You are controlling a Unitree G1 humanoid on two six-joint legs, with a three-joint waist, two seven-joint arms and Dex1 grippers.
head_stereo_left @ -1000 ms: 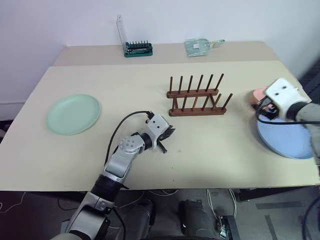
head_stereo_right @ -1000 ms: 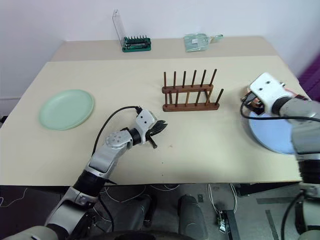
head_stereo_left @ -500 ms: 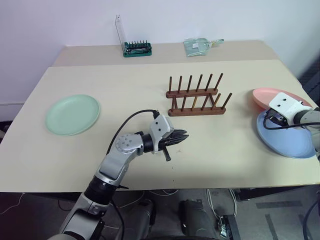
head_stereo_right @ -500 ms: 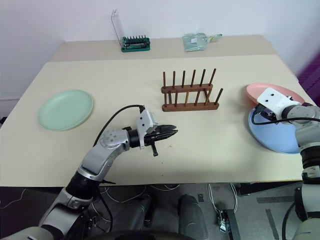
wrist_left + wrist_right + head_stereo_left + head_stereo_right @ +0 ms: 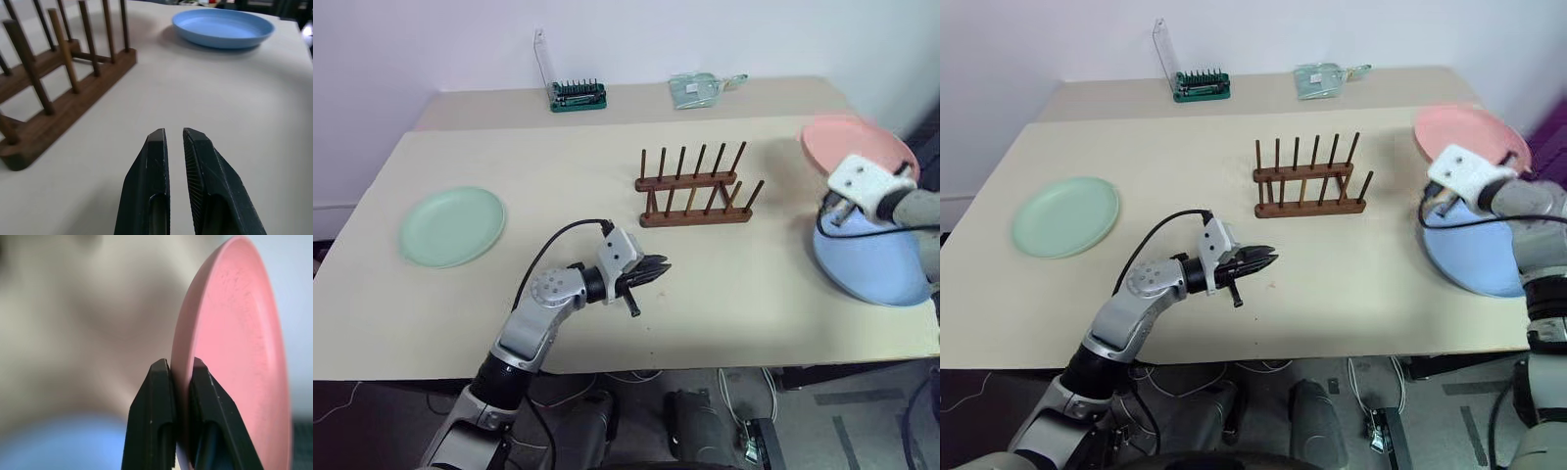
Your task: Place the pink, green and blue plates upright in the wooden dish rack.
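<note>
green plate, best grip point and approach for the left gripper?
Take the green plate by its raised rim on the edge nearest the left gripper, coming in low from that side. It lies flat on the table, so only the thin rim offers a pinch.

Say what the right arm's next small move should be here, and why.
Probably carry the pink plate toward the wooden dish rack, turning it upright. The right gripper is shut on its rim, the plate is lifted clear of the blue plate, and the rack's slots hold nothing. The left gripper is shut and holds nothing.
</note>
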